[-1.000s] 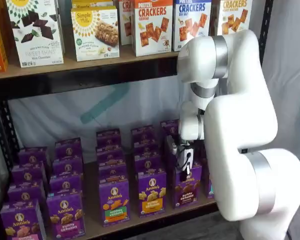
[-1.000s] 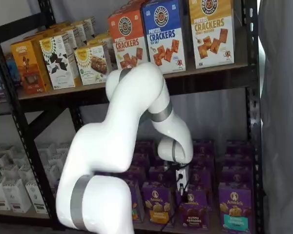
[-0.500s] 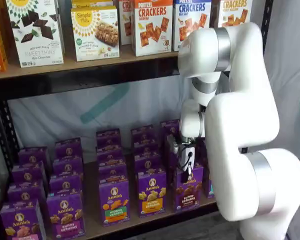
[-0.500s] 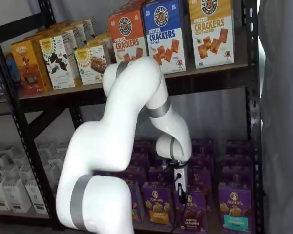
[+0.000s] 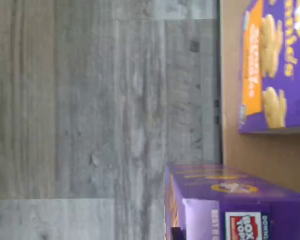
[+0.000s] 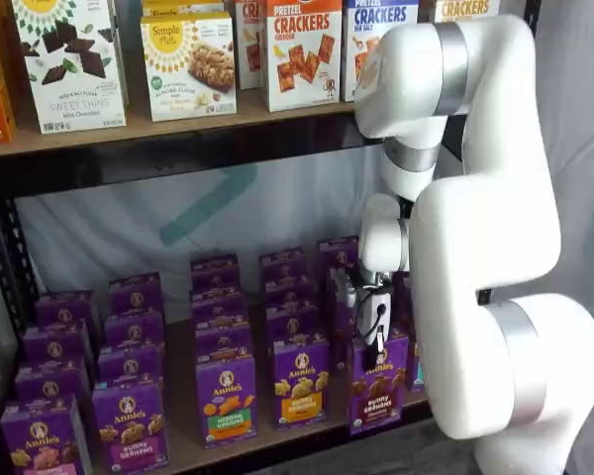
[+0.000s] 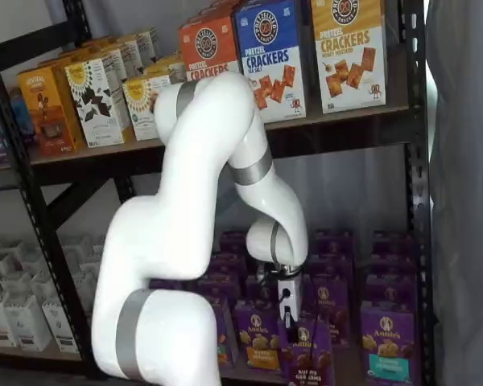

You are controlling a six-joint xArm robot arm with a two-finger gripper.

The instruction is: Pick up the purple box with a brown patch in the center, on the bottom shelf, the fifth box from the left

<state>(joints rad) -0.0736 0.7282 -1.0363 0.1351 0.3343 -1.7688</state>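
Note:
The purple box (image 6: 378,391) with dark brown bunny cookies hangs from my gripper, partly out past the front edge of the bottom shelf (image 6: 267,435), tilted a little toward the camera. It shows in both shelf views, and in one (image 7: 307,354) it sits ahead of its row. My gripper (image 6: 377,341) comes down on the box's top, its black fingers closed on it; it also shows in a shelf view (image 7: 288,310). The wrist view shows the box's purple top flap (image 5: 235,205) close up.
A purple carton with a yellow label (image 6: 300,381) stands just left of the held box, and a teal-labelled one (image 7: 385,347) to its right. More purple cartons fill the rows behind. Cracker boxes (image 6: 302,49) stand on the higher board. Grey floor (image 5: 115,100) lies before the shelf.
My gripper has moved outward from the shelf with the purple box in it. The box now sits forward of its row and lower in both shelf views. The arm's upper joints have risen.

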